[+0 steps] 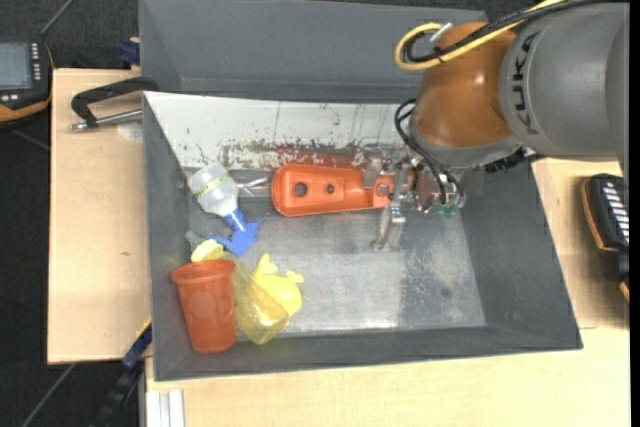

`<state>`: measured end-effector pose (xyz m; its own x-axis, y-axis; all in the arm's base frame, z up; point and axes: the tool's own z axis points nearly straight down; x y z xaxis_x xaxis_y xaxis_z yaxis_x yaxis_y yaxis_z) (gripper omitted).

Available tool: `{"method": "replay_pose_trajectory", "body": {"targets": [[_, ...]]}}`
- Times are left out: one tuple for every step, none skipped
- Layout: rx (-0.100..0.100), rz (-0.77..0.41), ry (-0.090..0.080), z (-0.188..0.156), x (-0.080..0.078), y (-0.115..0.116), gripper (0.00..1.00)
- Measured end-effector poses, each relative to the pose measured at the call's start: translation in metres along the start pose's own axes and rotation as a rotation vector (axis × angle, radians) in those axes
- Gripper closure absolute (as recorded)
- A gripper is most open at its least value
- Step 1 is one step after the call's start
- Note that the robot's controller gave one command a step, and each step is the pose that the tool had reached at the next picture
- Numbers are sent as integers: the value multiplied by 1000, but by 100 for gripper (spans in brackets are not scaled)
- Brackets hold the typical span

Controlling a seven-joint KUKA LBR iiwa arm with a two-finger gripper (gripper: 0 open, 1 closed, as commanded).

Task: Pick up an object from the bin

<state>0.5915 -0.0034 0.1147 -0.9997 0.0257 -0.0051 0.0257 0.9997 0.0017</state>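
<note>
Camera view: we see the fingers (388, 227) down in the bin (300, 45). An orange tool (318, 190) lies just left of them, its end beside them, probably lined up for grabbing. We cannot tell their opening.

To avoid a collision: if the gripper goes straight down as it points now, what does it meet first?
Probably bare bin floor, just right of the long orange object; depth is unclear, so the gripper might graze its end.

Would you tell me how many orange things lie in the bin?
2: an orange cup in the near-left corner, a long orange block by the far wall; the arm may hide more.
</note>
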Motion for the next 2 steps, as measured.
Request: {"method": "replay_pose_trajectory", "body": {"targets": [[-2,116,5,35,-3,-5,0],[-1,-31,-4,43,-3,14,100]]}}
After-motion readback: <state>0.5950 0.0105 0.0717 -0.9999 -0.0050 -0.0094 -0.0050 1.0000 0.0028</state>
